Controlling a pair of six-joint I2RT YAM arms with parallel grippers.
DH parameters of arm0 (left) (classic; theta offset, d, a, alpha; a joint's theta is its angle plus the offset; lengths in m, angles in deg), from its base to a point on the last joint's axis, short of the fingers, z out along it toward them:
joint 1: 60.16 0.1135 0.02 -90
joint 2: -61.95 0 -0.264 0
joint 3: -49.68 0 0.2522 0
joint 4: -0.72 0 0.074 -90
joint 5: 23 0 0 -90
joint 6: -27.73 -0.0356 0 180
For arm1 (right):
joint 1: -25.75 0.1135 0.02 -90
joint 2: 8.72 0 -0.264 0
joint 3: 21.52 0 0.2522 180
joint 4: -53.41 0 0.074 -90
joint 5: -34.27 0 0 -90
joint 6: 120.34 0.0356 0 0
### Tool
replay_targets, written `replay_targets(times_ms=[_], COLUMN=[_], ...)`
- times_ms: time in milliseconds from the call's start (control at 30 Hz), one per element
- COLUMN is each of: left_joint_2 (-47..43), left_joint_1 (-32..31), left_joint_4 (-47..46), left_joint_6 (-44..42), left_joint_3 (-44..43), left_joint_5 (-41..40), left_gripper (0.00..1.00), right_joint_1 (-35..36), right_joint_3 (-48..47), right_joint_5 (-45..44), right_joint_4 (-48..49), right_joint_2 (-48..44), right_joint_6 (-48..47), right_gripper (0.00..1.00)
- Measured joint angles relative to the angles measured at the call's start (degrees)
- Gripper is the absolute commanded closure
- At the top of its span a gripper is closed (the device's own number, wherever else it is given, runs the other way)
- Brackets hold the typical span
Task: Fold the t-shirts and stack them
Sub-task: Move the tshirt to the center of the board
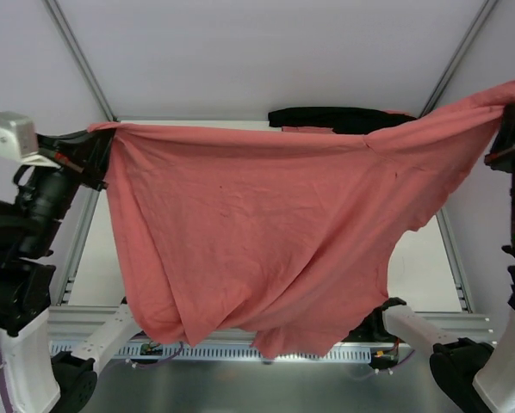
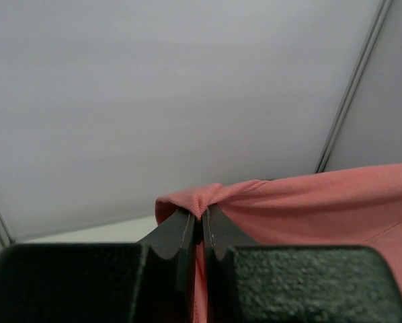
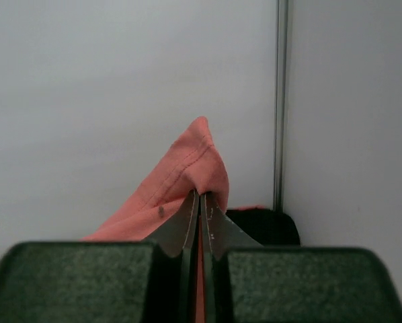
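Raised left gripper [image 2: 202, 215] and right gripper [image 3: 201, 200] pinch the t-shirt [image 1: 257, 232] stretched between them

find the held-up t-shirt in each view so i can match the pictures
top external: t-shirt spans the middle, left gripper pinching upper left, right gripper upper right.
left wrist: t-shirt lower right, corner in the shut fingers.
right wrist: t-shirt peaks at centre, above the shut fingers.
shared landmark: black cloth behind it in top external; black cloth beside the fingers in right wrist.
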Motion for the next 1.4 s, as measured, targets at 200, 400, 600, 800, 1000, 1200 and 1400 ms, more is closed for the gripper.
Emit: replay_targets(times_ms=[200,400,600,800,1000,1200,1400], left_joint_2=[-1.7,2.2,9.6,17.0,30.1,42.9,45.1], left_joint_1=[0.0,0.0,0.0,1.6,1.9,1.9,1.9], left_joint_4=[-4.7,-11.1,-18.0,-30.1,-37.1,-38.7,-39.4], left_joint_6=[1.3,2.5,1.9,0.4,-0.1,-1.4,-2.6], left_joint_3=[19.1,35.9,41.6,42.8,40.0,30.8,25.5], left_joint_5=[-1.2,-1.6,-3.5,-5.7,-7.2,-11.0,-13.4], left_gripper=[1.0,1.0,1.0,1.0,1.0,0.01,0.01], right_joint_1=[0.0,0.0,0.0,0.0,-0.4,-3.8,-7.1], right_joint_3=[16.0,29.2,35.5,34.2,23.3,6.5,3.8], right_joint_5=[-0.7,-0.1,2.1,4.3,7.5,10.9,12.5], right_joint_4=[1.6,5.6,9.9,15.8,20.1,24.9,26.0], right_joint_2=[1.4,7.1,16.7,27.9,41.9,58.5,63.5], right_joint_6=[0.1,1.5,4.0,5.0,4.4,7.8,9.3], right_gripper=[1.0,1.0,1.0,1.0,0.99,0.01,0.0])
